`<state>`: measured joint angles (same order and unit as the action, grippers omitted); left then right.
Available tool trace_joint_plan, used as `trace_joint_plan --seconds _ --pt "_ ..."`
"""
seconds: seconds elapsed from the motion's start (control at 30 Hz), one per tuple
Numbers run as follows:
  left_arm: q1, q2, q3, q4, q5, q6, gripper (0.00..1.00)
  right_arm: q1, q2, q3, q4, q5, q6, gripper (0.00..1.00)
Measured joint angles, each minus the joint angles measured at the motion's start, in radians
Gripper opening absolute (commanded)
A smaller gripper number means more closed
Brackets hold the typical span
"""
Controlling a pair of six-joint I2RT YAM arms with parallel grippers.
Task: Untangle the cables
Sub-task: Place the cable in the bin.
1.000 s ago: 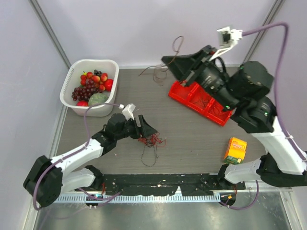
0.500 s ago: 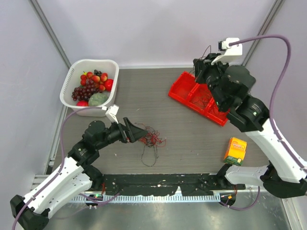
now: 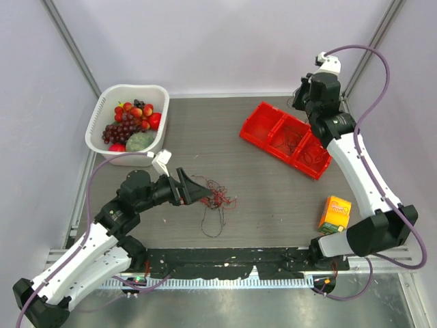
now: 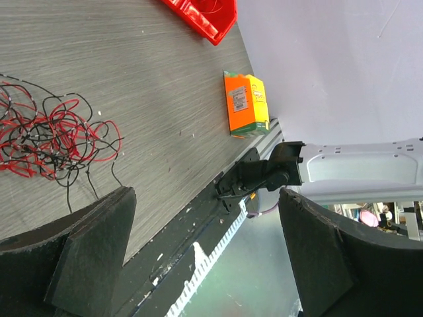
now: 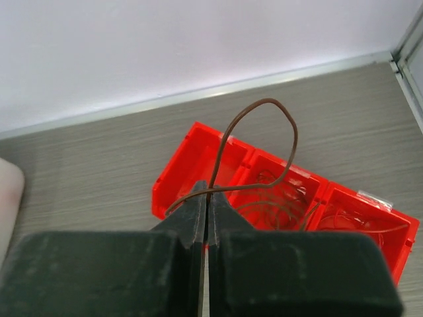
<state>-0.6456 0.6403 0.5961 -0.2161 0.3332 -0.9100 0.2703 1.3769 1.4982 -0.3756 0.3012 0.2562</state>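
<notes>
Right gripper (image 5: 206, 198) is clamped on one brown wire (image 5: 291, 139) by the red bin (image 5: 177, 177); left gripper (image 4: 205, 218) is wide open and empty.
We read this as sorting. The freed strand is held up near the bin's far edge, probably to be dropped in with the loose wires already in its compartments. The red-and-black tangle (image 3: 217, 199) lies on the table (image 3: 273, 198), well apart from the bin on its arm-base side. It sits just ahead of the left gripper, whose jaws look spread to take the next strand.

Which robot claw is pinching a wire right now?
The right gripper, shut on a thin brown wire that loops up from its tips. The left gripper stands wide open and empty, next to the red-and-black tangle.
</notes>
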Motion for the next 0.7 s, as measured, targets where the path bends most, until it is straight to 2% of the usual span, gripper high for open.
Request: trace_joint_plan --seconds 0.23,0.47,0.7 --pt "0.0 -0.013 0.013 -0.06 -0.001 0.011 0.93 -0.15 0.074 -0.158 0.105 -0.137 0.069 0.01" --pt "0.0 -0.018 0.043 -0.107 -0.003 0.036 0.93 -0.154 0.167 -0.266 0.152 -0.209 0.123 0.01" --pt "0.0 -0.035 0.044 -0.15 -0.015 0.053 0.93 -0.168 0.254 -0.294 0.159 -0.261 0.177 0.01"
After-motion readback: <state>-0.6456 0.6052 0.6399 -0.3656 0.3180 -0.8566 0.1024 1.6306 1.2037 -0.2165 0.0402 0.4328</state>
